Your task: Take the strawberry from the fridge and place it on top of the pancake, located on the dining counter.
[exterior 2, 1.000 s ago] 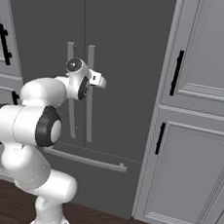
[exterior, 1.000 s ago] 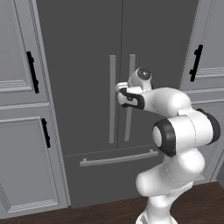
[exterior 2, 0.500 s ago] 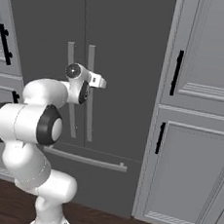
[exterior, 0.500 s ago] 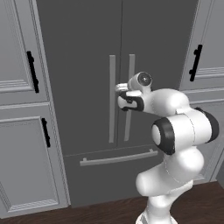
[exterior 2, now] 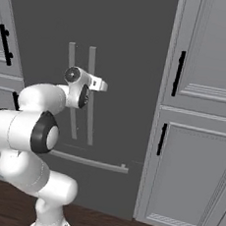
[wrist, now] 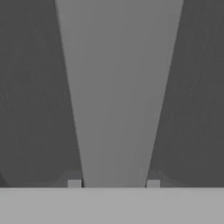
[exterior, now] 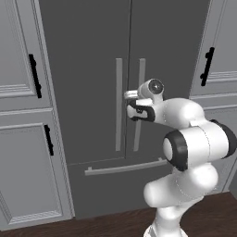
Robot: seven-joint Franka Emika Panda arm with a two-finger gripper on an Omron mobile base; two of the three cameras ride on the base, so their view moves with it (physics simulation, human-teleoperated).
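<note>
- The fridge [exterior: 97, 92] stands with its left door shut and its right door barely open, so the strawberry cannot be seen; judging by the task, it is inside, behind those doors.
- The pincer [wrist: 113, 183] is clenched on the right door's handle [exterior: 140, 104]: in the hand view the pale bar runs straight up between the two fingertips [wrist: 74, 183], which sit tight against its sides.
- In the left base view the pincer [exterior: 132, 95] meets that same bar at about mid-height, with the left door's handle [exterior: 119, 104] just beside it and free.
- In the right base view the pincer [exterior 2: 102, 85] shows at the handles too, with the light grey cabinet [exterior 2: 198, 119] to the right of the fridge.
- Done so far, by my reading: the arm has reached the fridge and taken hold of a door handle.
- Left to do: pull the door open, find and pick the strawberry, carry it to the dining tabletop, and set it on the pancake. Nearly the whole task remains.
</note>
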